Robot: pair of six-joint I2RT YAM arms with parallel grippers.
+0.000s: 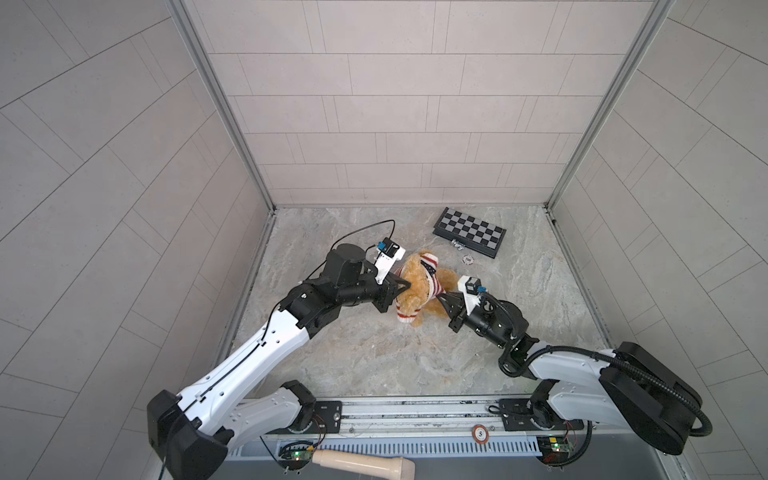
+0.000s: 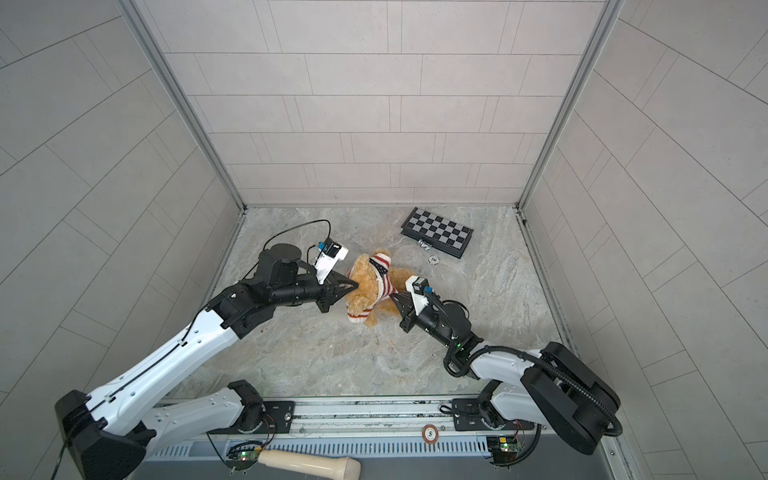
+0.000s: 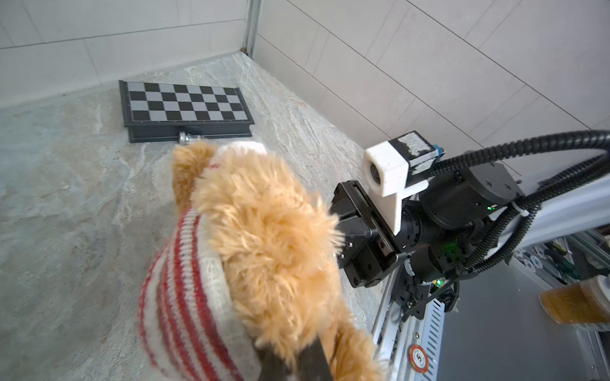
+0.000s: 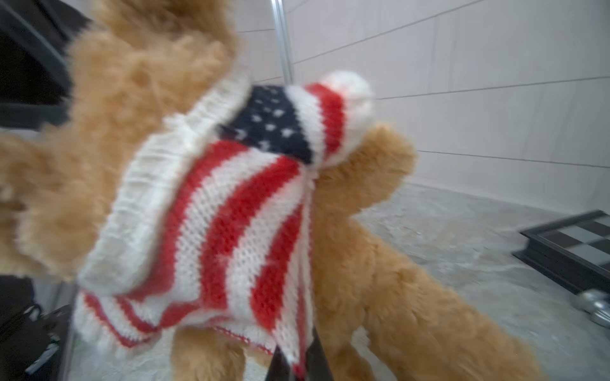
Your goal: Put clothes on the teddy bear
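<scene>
The teddy bear (image 1: 417, 291) lies in the middle of the stone floor in both top views, golden-tan and fluffy (image 2: 365, 286). A red-and-white striped flag-pattern sweater (image 4: 231, 204) sits partly over it, bunched around the body, with one sleeve (image 1: 405, 318) over a limb. My left gripper (image 1: 407, 285) comes in from the left and is shut on the bear's fur (image 3: 270, 231), right at the sweater's edge (image 3: 178, 297). My right gripper (image 1: 440, 296) comes in from the right. Its jaws (image 4: 298, 363) are shut on the sweater's lower hem.
A folded chessboard (image 1: 469, 232) lies at the back right, with a metal chess piece (image 1: 457, 245) and a poker chip (image 1: 468, 259) beside it. Another chip (image 1: 480, 433) rests on the front rail, and a wooden handle (image 1: 361, 461) lies below it. Tiled walls enclose three sides.
</scene>
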